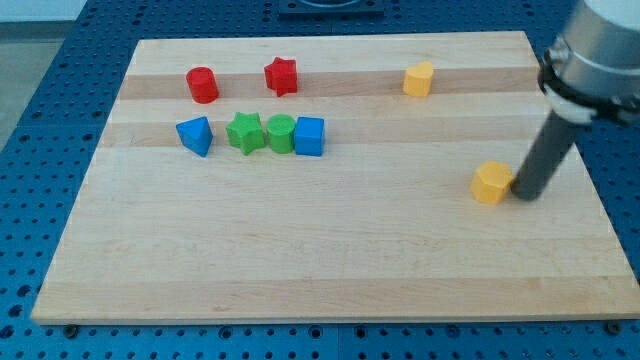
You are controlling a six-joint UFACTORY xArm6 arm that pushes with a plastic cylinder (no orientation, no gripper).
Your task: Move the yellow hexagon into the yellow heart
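The yellow hexagon block (pixel 491 183) sits just to the view's left of my tip (pixel 524 196), touching or nearly so. The yellow heart block (pixel 418 79) lies well apart, toward the view's top-left of my tip. I have no pincer, only a rod on the pale wooden table (pixel 330 260).

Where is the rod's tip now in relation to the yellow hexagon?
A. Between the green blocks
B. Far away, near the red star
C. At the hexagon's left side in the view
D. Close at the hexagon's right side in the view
D: my tip stands right beside the yellow hexagon, on its right in the view, while the yellow heart lies farther up near the view's top.
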